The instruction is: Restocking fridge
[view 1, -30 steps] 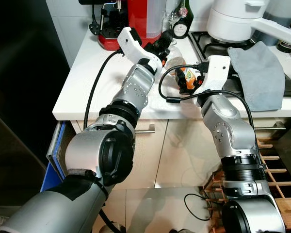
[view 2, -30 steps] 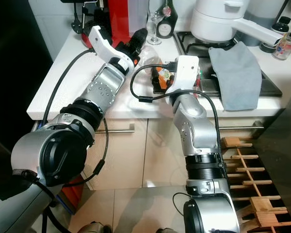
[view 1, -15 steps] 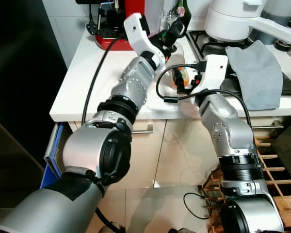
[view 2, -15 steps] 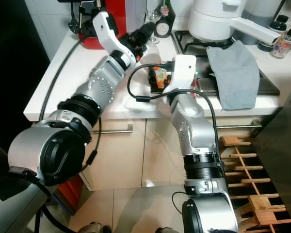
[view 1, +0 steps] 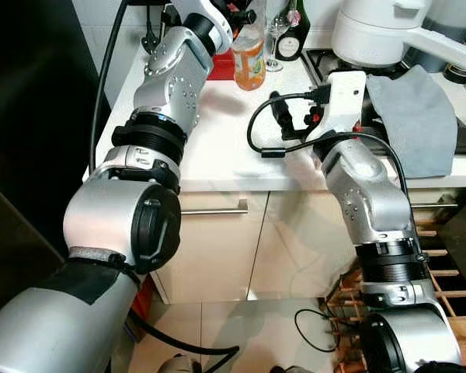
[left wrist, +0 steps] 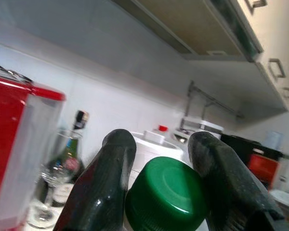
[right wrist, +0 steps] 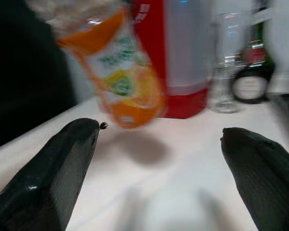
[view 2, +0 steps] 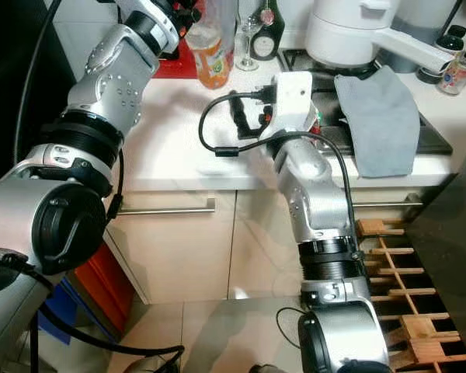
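So the left gripper (left wrist: 159,192) has the orange juice bottle (view 1: 249,58) pinched at its green cap (left wrist: 165,195) and lifted off the counter (view 1: 217,148), right gripper (right wrist: 159,159) sits wide open holding nothing, and the trip to the fridge looks yet to come.

Bottle (view 1: 249,54) hangs above counter (view 1: 217,140), clear of it. Wine glass (view 1: 273,35) at its 3 o'clock; cloth (view 1: 412,116) farther at 4 o'clock, on stove (view 1: 349,78).
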